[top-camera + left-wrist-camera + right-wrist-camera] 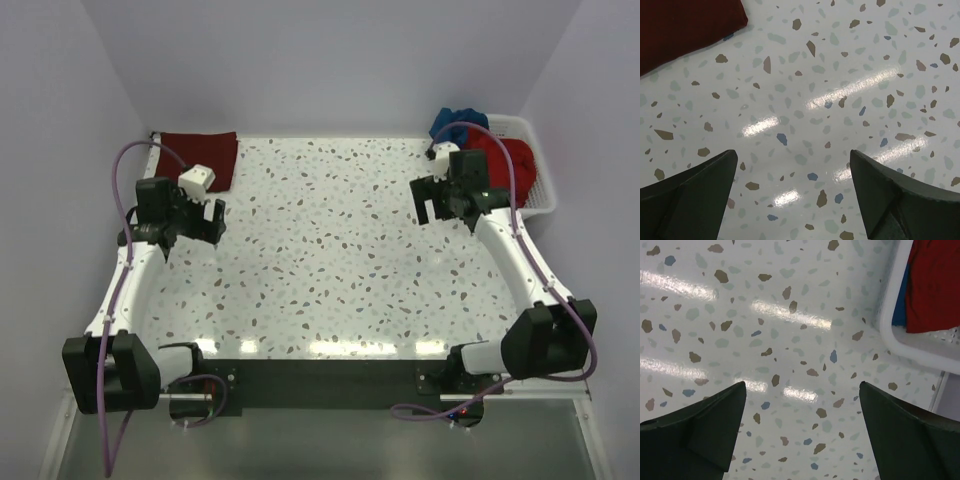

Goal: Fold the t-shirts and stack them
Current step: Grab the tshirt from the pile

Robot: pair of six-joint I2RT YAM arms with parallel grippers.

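My left arm reaches forward from its base up the left side of the table (330, 270), the forearm rising and the wrist turned down, so my left gripper (192, 232) hangs over the far-left part of the speckled top. Seen from that wrist, the left gripper (792, 155) stands wide apart, its two dark fingers (695, 192) at the bottom corners with only bare table between them. It holds nothing and touches nothing.

The maroon t-shirt (200, 152) lies flat as a neat rectangle in the table's far-left corner, just beyond the left gripper. In the left wrist view one corner of it (685, 25) fills the upper left, well clear of my fingers.

My right arm mirrors the left, running up the right side of the table with its wrist bent down near the far-right edge. My right gripper (447, 212) is also spread fully, and from the wrist the right gripper (802, 386) frames bare table, gripping nothing.

Just beyond and to the right of it sits the white basket (520, 123), on the table's far-right corner. The bright red t-shirt (505, 160) lies bunched inside it, and the blue t-shirt (455, 120) is heaped at its far-left end, partly behind the red one. The right wrist view shows the basket's rim (890, 315) with red cloth (935, 285) and a sliver of blue (900, 307) inside.
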